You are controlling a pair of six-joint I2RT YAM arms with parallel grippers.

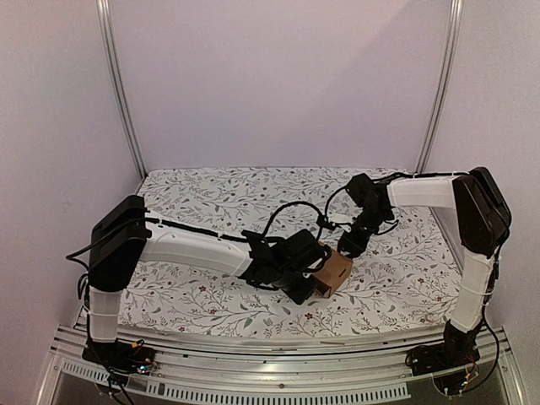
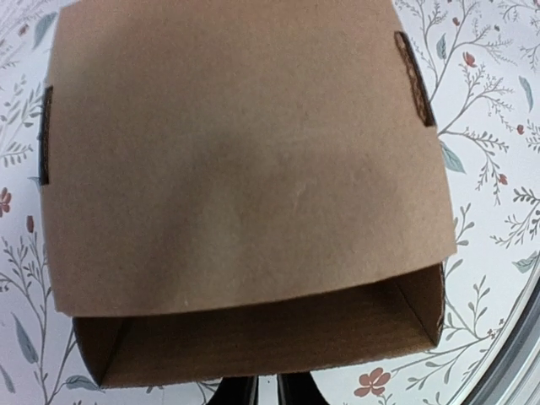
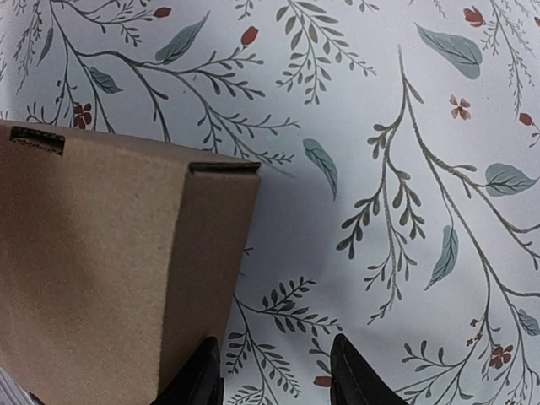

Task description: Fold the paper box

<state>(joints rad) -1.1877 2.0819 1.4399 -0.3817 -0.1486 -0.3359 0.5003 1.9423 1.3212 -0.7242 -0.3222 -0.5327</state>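
seeing from above the paper box (image 1: 336, 272) mid-table on the floral cloth (image 1: 194, 202), left gripper (image 1: 307, 283) at its left side, right gripper (image 1: 350, 245) just behind. left wrist: box filling the view, fingers (image 2: 240, 393) nearly together, just short of its lower edge. right wrist: fingers (image 3: 202, 376) apart over cloth, box corner beside.

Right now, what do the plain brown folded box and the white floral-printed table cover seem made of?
The plain brown folded box is likely corrugated cardboard, matte and unprinted; fluting seems to show in its cut slots. The white floral-printed table cover is probably cloth or a soft sheet, matte, with printed leaves and red flowers; no weave is visible, so that stays uncertain.
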